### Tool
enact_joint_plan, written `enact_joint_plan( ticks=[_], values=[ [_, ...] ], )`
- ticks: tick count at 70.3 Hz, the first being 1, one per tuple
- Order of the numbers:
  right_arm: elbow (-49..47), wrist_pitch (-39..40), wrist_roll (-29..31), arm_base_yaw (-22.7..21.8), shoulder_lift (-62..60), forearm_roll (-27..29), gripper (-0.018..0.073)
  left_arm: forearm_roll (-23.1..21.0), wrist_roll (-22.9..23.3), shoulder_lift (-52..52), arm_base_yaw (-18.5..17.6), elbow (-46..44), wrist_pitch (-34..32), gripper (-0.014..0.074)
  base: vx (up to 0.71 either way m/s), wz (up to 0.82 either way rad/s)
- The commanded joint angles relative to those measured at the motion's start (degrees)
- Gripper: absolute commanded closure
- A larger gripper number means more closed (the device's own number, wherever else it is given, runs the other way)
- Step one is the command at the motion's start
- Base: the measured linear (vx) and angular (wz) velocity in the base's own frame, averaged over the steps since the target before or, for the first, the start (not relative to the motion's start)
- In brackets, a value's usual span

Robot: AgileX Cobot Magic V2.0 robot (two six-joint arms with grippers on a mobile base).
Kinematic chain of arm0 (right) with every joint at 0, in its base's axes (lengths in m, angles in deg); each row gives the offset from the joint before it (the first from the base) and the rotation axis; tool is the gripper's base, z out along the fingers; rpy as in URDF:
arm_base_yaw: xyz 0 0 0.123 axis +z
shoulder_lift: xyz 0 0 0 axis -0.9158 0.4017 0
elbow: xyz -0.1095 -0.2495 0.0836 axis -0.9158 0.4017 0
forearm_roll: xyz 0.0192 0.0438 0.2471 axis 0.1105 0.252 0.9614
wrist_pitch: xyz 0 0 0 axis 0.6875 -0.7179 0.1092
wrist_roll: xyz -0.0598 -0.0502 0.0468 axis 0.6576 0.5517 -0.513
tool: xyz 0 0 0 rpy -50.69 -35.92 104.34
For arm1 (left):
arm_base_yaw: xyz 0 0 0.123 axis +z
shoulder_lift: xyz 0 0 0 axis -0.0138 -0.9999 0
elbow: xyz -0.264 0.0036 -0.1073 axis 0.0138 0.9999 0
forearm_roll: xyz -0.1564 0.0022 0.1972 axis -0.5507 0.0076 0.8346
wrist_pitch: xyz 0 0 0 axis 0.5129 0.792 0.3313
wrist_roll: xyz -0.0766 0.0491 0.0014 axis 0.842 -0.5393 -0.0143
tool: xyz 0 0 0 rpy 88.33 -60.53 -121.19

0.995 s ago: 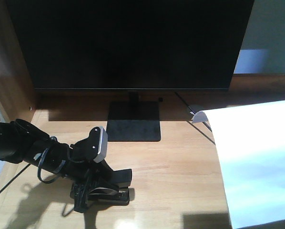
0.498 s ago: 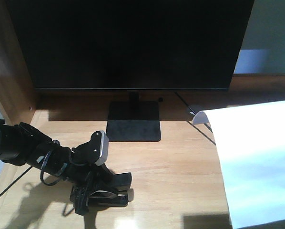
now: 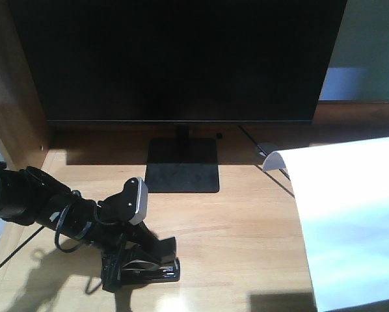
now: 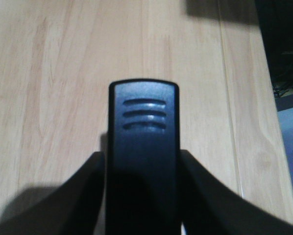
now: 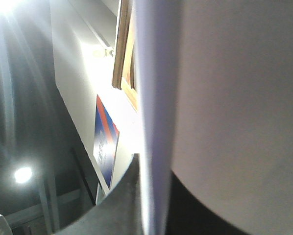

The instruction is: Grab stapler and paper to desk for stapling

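My left gripper (image 4: 142,166) clamps the stapler (image 3: 152,272), which rests on the desk (image 3: 246,227), and my right gripper (image 5: 151,210) pinches the paper (image 3: 350,221) above the desk's right side, so I judge laying it down and stapling remain.

The black, cabled left arm (image 3: 35,198) reaches in from the left of the stapler (image 4: 142,117), wrist tilted downward. The left claw (image 4: 142,161) clamps the stapler's two sides. The right claw (image 5: 154,196) pinches the paper (image 5: 230,98) edge between dark fingers (image 5: 123,198).
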Motion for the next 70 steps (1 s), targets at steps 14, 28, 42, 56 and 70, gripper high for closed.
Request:
enact_joint_plan(
  ticks=[14,28,42,56,70],
  values=[
    [-1.37,2.34,0.44,-0.45,0.54,0.67,0.0566,-3.11,3.09,2.74,-0.25,-1.37,3.30,-0.0029,0.00,0.00],
    [-1.37,2.34,0.44,-0.45,0.54,0.67,0.0566,-3.17,3.82,3.49,-0.18,-1.43,3.26,-0.0066,0.00,0.00],
    [-1.37,2.34,0.44,-0.45,0.54,0.67,0.0566,-3.51,3.88,6.45,-0.18,-1.43,3.38,-0.0003,0.00,0.00],
    [-1.37,2.34,0.44,-0.45,0.54,0.67,0.0566,-3.51,6.74,11.16,-0.18,-1.43,3.38,0.0132,0.00,0.00],
    [-1.37,2.34,0.44,-0.45,0.54,0.67,0.0566,-3.64,9.73,13.70,-0.18,-1.37,3.51,0.0311,0.00,0.00]
  ],
)
